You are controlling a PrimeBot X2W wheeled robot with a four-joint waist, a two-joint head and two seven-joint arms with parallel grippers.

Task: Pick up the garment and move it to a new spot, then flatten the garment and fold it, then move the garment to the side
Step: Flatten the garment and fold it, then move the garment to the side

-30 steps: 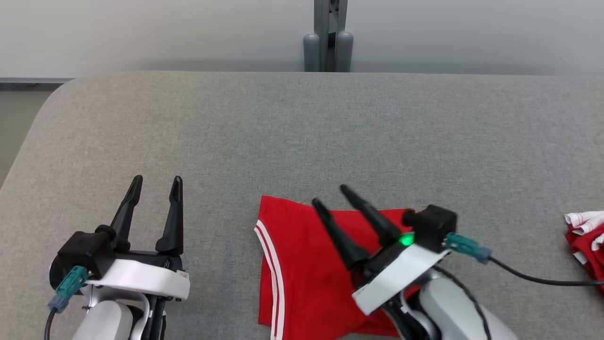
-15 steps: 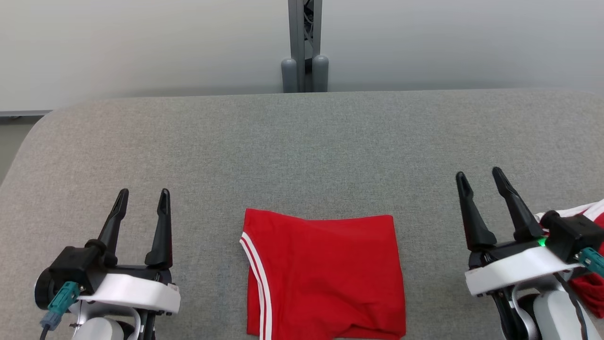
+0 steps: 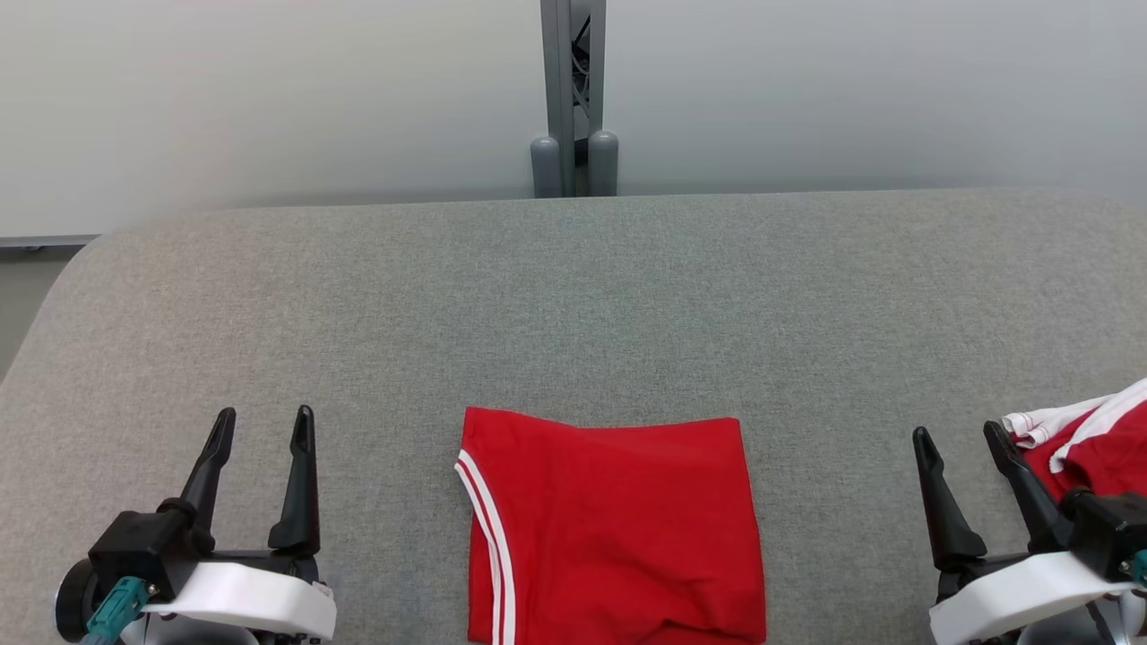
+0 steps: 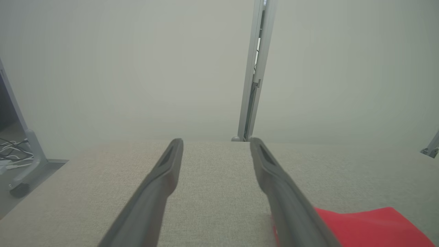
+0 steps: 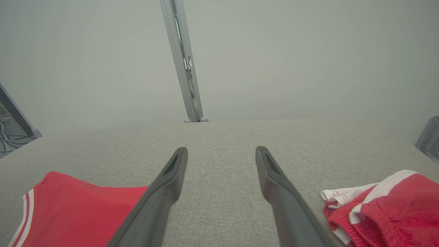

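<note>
The garment (image 3: 618,528) lay on the grey bench (image 3: 573,296) at the middle of the near edge, with its lower part cut off by the bottom of the head view. It was bright red and folded into a compact, roughly square block. Its far edge ran almost straight and parallel to the near edge of the bench, dipping slightly from the far left corner toward the middle. Two thin white stripes ran side by side down its left edge, curving inward just below the far left corner. The top layer was mostly smooth, with a few shallow creases near its near right corner.

The left fingers (image 3: 300,484) sat over the near left part of the bench, well apart from the garment. They were spread with a clear gap between the tips and held nothing. The right fingers (image 3: 941,502) sat over the near right part, likewise spread and with nothing between them. In both wrist views only bare grey fabric showed in the gap between the tips.

A second garment (image 3: 1089,443), red with white trim, lay crumpled at the right edge of the bench, just beside the right fingers. Behind the far edge a grey post (image 3: 572,98) stood against a pale wall (image 3: 269,98).
</note>
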